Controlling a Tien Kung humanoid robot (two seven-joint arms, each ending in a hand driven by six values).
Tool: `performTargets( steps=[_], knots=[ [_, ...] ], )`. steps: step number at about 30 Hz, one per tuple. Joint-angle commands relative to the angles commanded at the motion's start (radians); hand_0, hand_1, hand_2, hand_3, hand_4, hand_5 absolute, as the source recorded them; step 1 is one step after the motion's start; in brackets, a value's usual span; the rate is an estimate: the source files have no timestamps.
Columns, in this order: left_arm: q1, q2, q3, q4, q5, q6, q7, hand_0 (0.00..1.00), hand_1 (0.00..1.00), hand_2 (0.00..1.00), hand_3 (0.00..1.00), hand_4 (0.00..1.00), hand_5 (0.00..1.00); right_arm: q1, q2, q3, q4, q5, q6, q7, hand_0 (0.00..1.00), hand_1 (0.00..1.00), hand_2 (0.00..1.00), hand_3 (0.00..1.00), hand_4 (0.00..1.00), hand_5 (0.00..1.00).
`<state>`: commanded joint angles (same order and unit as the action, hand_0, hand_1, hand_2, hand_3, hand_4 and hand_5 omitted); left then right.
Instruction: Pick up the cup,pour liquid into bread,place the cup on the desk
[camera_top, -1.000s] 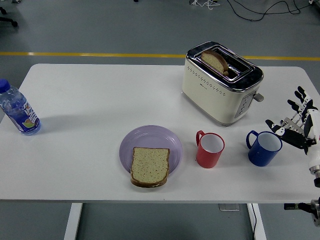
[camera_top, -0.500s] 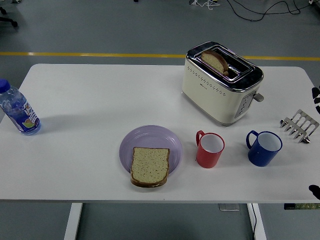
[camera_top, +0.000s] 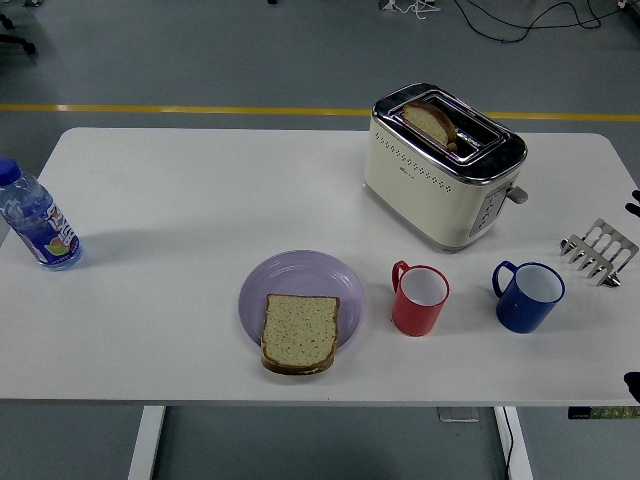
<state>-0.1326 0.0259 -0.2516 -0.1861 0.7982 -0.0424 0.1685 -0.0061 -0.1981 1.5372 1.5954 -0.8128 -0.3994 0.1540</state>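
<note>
A red cup (camera_top: 420, 300) stands upright on the white table (camera_top: 180, 200), just right of a purple plate (camera_top: 305, 272). A slice of bread (camera_top: 300, 332) lies on the plate's near edge, partly overhanging it. A blue cup (camera_top: 528, 297) stands upright further right. Neither cup is held. Of my right arm (camera_top: 634, 205) only small black slivers show at the picture's right edge, well apart from both cups. My left arm is out of the picture.
A cream toaster (camera_top: 443, 165) with a slice (camera_top: 430, 122) in its slot stands behind the cups. A metal toast rack (camera_top: 598, 252) sits at the right edge. A water bottle (camera_top: 38, 225) stands at the far left.
My right hand, which hovered just right of the blue cup a second ago, has pulled back to the right and almost left the picture. Nothing on the table moved.
</note>
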Motion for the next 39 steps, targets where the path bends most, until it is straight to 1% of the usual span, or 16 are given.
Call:
performTargets(
  steps=[4,5,8,10,11,13,14,16,19,24,39],
  knots=[
    [0.001,0.0,0.003,0.001,-0.002,0.0,0.001,0.671,0.74,0.741,0.638,0.404,0.998,0.001,0.003,0.031,-0.005,0.135,0.035,-0.021,0.589,0.556,0.64,0.61,0.705,0.138],
    [0.001,0.0,0.004,0.001,-0.002,0.0,0.001,0.671,0.74,0.741,0.638,0.403,0.998,0.001,0.004,0.04,-0.007,0.179,0.042,-0.025,0.591,0.559,0.642,0.612,0.709,0.155],
    [0.003,0.0,0.008,0.001,-0.005,0.0,0.002,0.671,0.74,0.741,0.638,0.403,0.998,0.0,0.007,0.068,-0.022,0.297,0.07,-0.039,0.591,0.559,0.642,0.612,0.709,0.155],
    [0.007,0.0,0.011,0.001,-0.006,0.001,0.002,0.671,0.74,0.741,0.638,0.403,0.998,-0.005,0.011,0.09,-0.036,0.381,0.113,-0.05,0.591,0.559,0.642,0.612,0.709,0.155],
    [0.007,-0.001,0.012,0.001,-0.006,0.001,0.002,0.67,0.74,0.741,0.638,0.404,0.998,-0.007,0.012,0.094,-0.039,0.427,0.126,-0.052,0.592,0.56,0.65,0.627,0.709,0.174],
    [0.01,0.0,0.019,0.0,-0.008,0.002,0.002,0.67,0.74,0.741,0.638,0.404,0.998,-0.012,0.015,0.105,-0.056,0.511,0.175,-0.044,0.592,0.56,0.65,0.627,0.709,0.174],
    [0.01,0.0,0.021,0.0,-0.008,0.002,0.002,0.67,0.74,0.741,0.638,0.404,0.998,-0.013,0.016,0.107,-0.061,0.547,0.188,-0.044,0.592,0.56,0.65,0.627,0.709,0.174],
    [0.011,0.0,0.023,0.0,-0.007,0.002,0.001,0.67,0.74,0.741,0.638,0.404,0.998,-0.012,0.02,0.109,-0.078,0.614,0.195,-0.053,0.592,0.56,0.65,0.627,0.709,0.174],
    [0.01,0.0,0.017,0.0,-0.005,0.001,0.001,0.671,0.74,0.741,0.638,0.404,0.998,-0.01,0.028,0.111,-0.109,0.642,0.215,-0.08,0.591,0.562,0.652,0.632,0.709,0.184],
    [0.01,-0.001,0.011,0.0,-0.006,0.0,0.002,0.671,0.739,0.741,0.638,0.405,0.998,-0.005,0.032,0.118,-0.149,0.638,0.244,-0.108,0.59,0.559,0.652,0.626,0.711,0.176],
    [0.003,0.001,0.004,-0.001,0.001,0.0,0.002,0.671,0.74,0.741,0.639,0.405,0.998,0.002,0.039,0.128,-0.182,0.643,0.249,-0.112,0.592,0.559,0.652,0.624,0.71,0.178]
  ],
)
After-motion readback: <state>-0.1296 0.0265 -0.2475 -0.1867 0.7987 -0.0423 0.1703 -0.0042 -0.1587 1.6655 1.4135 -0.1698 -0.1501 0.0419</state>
